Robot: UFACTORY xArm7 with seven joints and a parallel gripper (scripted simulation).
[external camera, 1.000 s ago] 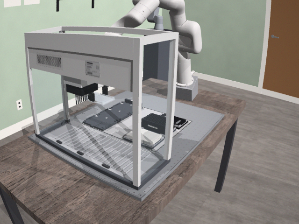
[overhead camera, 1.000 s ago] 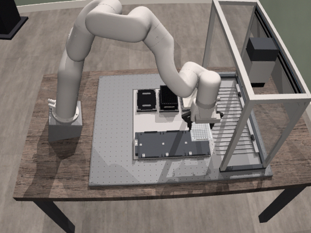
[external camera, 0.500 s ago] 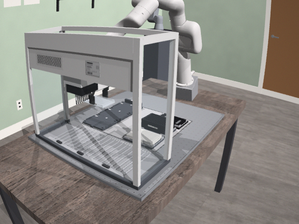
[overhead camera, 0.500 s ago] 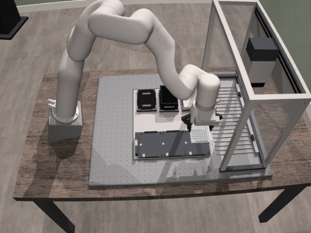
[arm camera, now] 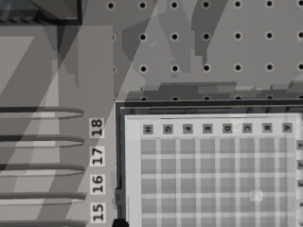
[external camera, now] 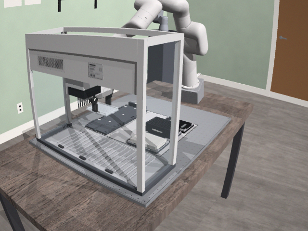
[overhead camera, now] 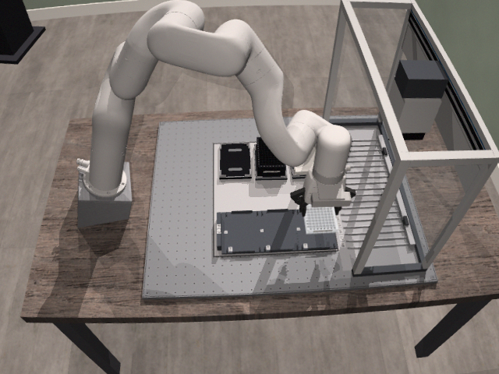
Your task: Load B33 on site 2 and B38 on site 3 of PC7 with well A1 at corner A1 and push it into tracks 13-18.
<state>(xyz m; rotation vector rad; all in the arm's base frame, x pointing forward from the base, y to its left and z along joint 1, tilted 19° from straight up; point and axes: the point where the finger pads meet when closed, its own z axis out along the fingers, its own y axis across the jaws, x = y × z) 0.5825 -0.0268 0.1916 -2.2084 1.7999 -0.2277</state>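
— White plate B38 (overhead camera: pixel 320 220) hangs over the dark carrier PC7 (overhead camera: pixel 266 233), at the carrier end nearest the rails (overhead camera: pixel 369 193), toward the table's right edge. What could go wrong?

— It could land crooked. If it comes down shifted toward the track numbers, one edge may ride up on a locator instead of seating flat. Its A1 corner could also miss the marked corner; I can't read that mark.

— Is it properly held?

— I think so. The gripper (overhead camera: pixel 320 208) is clamped on it, fingers spread wide across the plate, one dark finger (external camera: pixel 94 104) against its side, the plate slung just beneath the wrist.
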